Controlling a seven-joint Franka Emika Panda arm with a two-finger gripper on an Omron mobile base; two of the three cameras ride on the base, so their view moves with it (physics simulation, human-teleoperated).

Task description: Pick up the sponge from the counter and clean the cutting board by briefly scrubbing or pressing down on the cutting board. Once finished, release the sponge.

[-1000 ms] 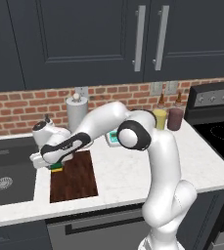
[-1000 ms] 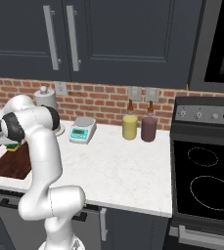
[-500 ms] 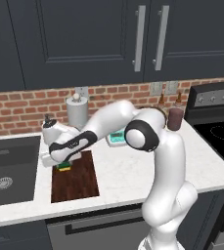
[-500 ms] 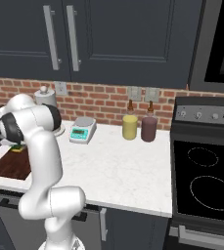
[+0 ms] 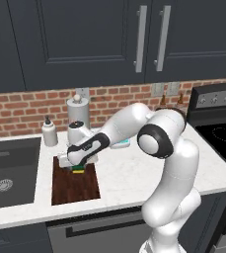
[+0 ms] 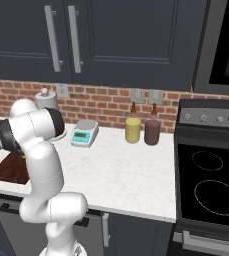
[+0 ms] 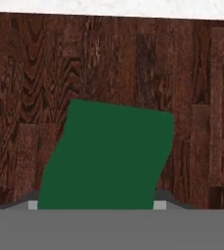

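The dark brown cutting board (image 5: 75,187) lies on the white counter (image 5: 129,173) beside the sink, and its near corner shows at the left of the right base view (image 6: 8,170). My gripper (image 5: 76,164) is shut on the sponge (image 5: 78,169), which sits low on the board's far end and seems to touch it. In the hand view the sponge's dark green top (image 7: 108,156) sits between my fingertips, with the board's wood grain (image 7: 108,63) all around and a strip of counter (image 7: 108,7) beyond. My gripper (image 7: 96,205) has little more than its tips showing.
The dark sink (image 5: 6,173) lies left of the board. A soap bottle (image 5: 49,132) and a canister (image 5: 78,111) stand behind the board. A white-and-teal scale (image 6: 83,134), a yellow jar (image 6: 132,130) and a dark red jar (image 6: 152,132) line the wall. The stove (image 6: 211,185) is at right.
My gripper has slid the sponge to the right along the far end of the cutting board, from its left corner toward the middle. The board has stayed put.
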